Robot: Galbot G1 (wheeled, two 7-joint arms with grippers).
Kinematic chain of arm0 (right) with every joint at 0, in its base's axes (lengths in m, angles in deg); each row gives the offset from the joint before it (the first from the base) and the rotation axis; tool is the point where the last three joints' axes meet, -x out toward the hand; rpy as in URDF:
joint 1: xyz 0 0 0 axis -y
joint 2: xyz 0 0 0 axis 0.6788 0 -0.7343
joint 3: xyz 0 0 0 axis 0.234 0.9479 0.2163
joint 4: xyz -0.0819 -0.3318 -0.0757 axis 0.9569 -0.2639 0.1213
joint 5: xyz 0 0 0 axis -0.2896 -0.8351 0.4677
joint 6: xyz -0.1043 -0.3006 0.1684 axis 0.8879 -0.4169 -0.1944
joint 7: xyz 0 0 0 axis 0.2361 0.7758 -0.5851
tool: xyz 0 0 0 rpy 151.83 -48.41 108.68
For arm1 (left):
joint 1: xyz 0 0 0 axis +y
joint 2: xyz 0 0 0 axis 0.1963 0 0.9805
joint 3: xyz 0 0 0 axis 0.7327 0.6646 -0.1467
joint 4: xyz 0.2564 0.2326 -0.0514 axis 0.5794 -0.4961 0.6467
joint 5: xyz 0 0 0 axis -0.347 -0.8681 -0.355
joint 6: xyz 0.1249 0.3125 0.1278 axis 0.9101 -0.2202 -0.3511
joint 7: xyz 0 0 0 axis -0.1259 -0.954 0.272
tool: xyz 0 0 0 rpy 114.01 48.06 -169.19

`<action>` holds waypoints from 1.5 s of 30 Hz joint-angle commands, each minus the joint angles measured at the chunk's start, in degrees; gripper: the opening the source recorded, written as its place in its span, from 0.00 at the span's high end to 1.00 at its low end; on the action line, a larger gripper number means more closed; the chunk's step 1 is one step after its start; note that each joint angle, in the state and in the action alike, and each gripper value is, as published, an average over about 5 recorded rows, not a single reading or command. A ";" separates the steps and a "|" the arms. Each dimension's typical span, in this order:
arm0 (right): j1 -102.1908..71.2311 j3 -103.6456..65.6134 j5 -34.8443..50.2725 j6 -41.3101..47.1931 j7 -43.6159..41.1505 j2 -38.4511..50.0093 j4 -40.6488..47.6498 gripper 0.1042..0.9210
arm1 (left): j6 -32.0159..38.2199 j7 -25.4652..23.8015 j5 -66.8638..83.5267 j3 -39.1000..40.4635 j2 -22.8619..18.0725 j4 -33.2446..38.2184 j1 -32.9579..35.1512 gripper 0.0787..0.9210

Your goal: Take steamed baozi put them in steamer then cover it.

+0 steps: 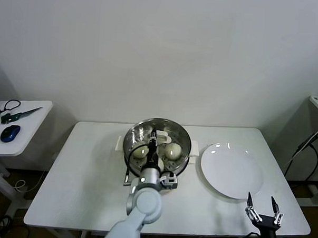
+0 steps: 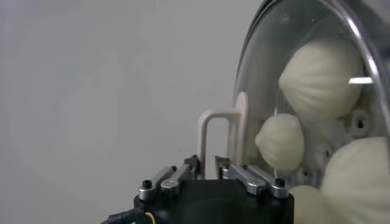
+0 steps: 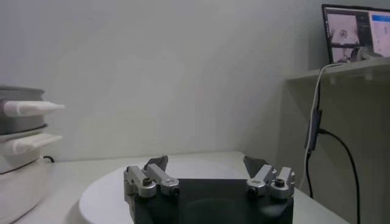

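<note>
The steel steamer (image 1: 185,143) stands on its cream-white base at the table's middle. Four cream-white baozi (image 1: 173,150) show inside it. In the left wrist view a glass lid (image 2: 266,73) lies over the baozi (image 2: 320,76). My left gripper (image 1: 153,141) is above the steamer's middle. There my left gripper (image 2: 207,164) is shut on the lid's cream loop handle (image 2: 216,131). I cannot tell if the lid rests on the rim. My right gripper (image 1: 263,210) is open and empty at the table's front right edge, also in its wrist view (image 3: 207,164).
An empty white plate (image 1: 231,169) lies right of the steamer and shows in the right wrist view (image 3: 116,185). A side table (image 1: 26,126) with a mouse and scissors stands at the far left. A shelf with a screen (image 3: 356,30) stands to the right.
</note>
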 commanded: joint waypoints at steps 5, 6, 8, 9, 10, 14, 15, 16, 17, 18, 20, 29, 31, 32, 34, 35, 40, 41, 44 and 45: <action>0.22 0.82 1.03 3.33 0.06 -0.18 -1.60 0.12 | -0.99 -3.54 4.05 0.21 2.60 8.37 1.74 0.62; 0.31 0.99 1.16 3.48 0.56 -0.21 -1.55 0.12 | -1.08 -3.74 4.72 0.06 3.26 9.87 2.31 0.57; 0.48 1.36 1.36 3.95 1.71 -0.27 -1.45 0.12 | -1.12 -3.84 6.24 -0.31 4.61 13.01 3.92 0.51; 0.55 1.59 1.49 4.19 2.27 -0.28 -1.46 0.12 | -1.11 -3.75 7.21 -0.44 5.32 14.66 4.79 0.47; 0.58 1.76 1.56 4.42 2.67 -0.29 -1.52 0.12 | -1.03 -3.64 8.38 -0.51 5.97 16.28 5.66 0.44; 0.77 1.88 1.37 4.29 2.57 -0.20 -2.14 0.12 | 0.57 -1.58 15.59 -1.32 8.91 23.02 9.48 0.31; 0.83 1.86 1.41 4.16 2.47 -0.16 -2.29 0.12 | 1.38 -0.66 17.88 -1.87 9.64 24.45 10.47 0.27; 0.89 1.86 1.53 4.14 2.36 -0.14 -2.40 0.12 | 2.32 0.30 20.27 -2.69 10.30 25.57 11.46 0.23; 0.95 1.90 1.66 4.00 2.30 -0.11 -2.46 0.12 | 3.79 1.76 23.48 -4.09 10.80 26.59 12.40 0.21; 1.01 2.00 1.73 3.81 2.23 -0.10 -2.46 0.12 | 5.46 3.25 27.22 -5.89 11.18 27.29 13.40 0.17; 1.08 2.25 1.52 3.52 1.94 -0.11 -2.39 0.12 | 8.43 6.29 35.21 -10.13 11.51 27.91 15.27 0.14; 1.09 2.90 0.49 1.75 1.35 0.03 -1.14 0.12 | 19.91 13.13 78.52 -36.91 9.96 27.32 25.06 0.12; 1.12 3.03 0.47 1.19 1.23 0.25 -0.62 0.12 | 23.67 13.32 87.20 -41.64 10.77 25.55 27.70 0.12; 1.13 3.10 0.48 0.95 1.17 0.35 -0.35 0.12 | 26.10 13.47 90.92 -43.36 11.52 24.09 29.15 0.12; 1.13 3.24 0.52 0.56 1.08 0.50 0.08 0.12 | 30.10 13.78 96.51 -45.46 13.03 20.99 31.56 0.12; 1.12 3.30 0.55 0.35 1.03 0.54 0.27 0.12 | 32.33 14.05 98.73 -45.77 13.77 19.17 32.61 0.12; 0.91 3.46 0.74 -0.32 0.68 0.80 0.58 0.12 | 39.98 15.03 102.73 -43.86 14.36 9.81 34.31 0.12; 0.83 3.47 0.78 -0.32 0.68 0.89 0.56 0.12 | 40.78 15.25 103.05 -43.22 14.01 7.88 34.07 0.12; 0.68 3.56 0.84 -0.31 0.64 1.11 0.56 0.12 | 42.30 15.93 103.57 -41.64 12.73 3.17 33.14 0.12; 0.64 3.61 0.83 -0.34 0.61 1.16 0.58 0.12 | 42.57 16.06 103.53 -41.32 12.30 2.26 32.89 0.12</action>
